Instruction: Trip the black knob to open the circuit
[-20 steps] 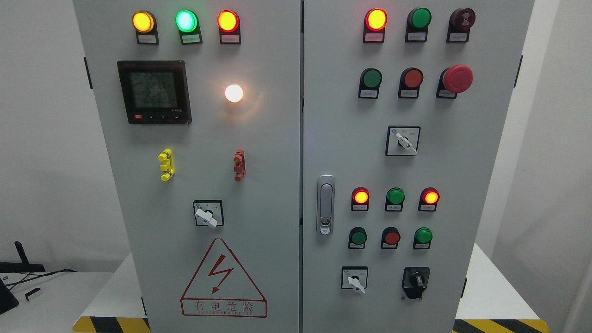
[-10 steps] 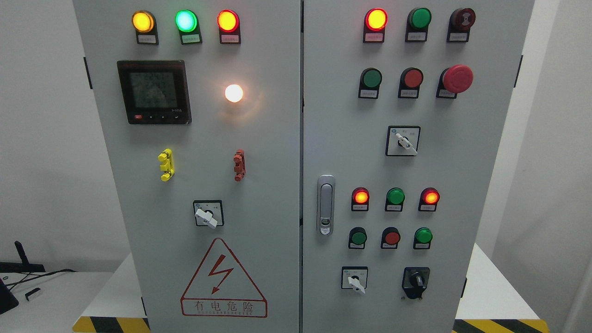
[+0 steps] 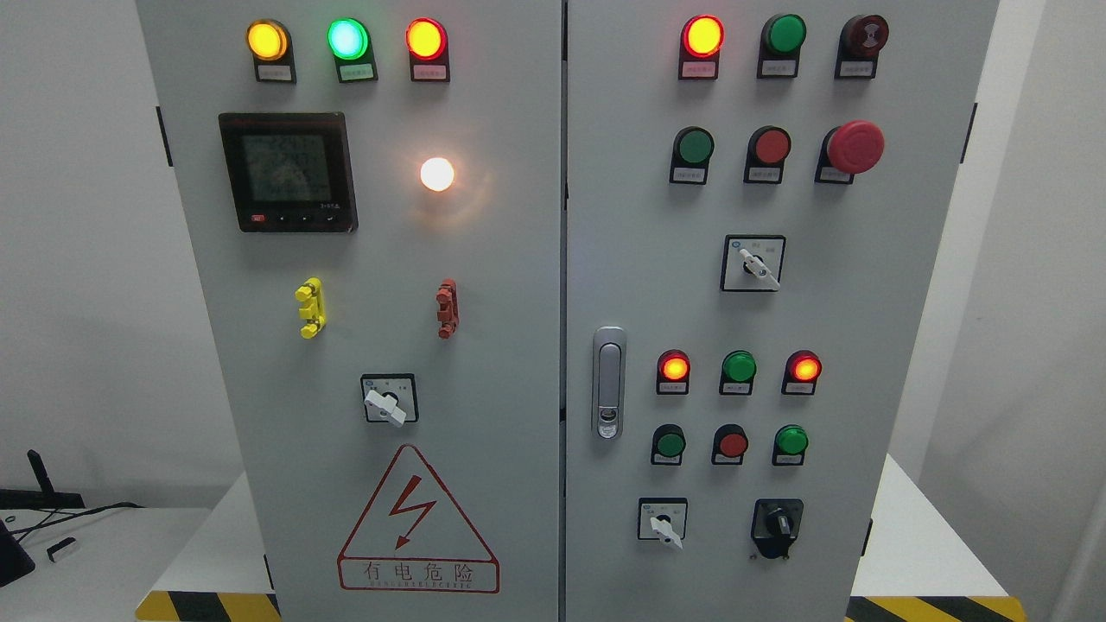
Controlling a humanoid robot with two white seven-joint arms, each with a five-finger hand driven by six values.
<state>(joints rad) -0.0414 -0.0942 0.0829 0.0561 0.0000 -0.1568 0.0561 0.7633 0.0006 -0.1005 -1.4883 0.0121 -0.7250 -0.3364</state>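
The cabinet [image 3: 518,259] is running off the top and bottom edges. Small labels [image 3: 698,70] under the lamps are reading too tiny, and the meter screen [image 3: 285,168] is showing blurred.

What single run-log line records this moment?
hands: not in view | black knob: untouched, lower right of cabinet | step: trip pending

robot body: none in head view | arms, hands: out of frame (nothing to describe)

warning sign [image 3: 418,523], "有电危险", on cabinet door [image 3: 510,259]
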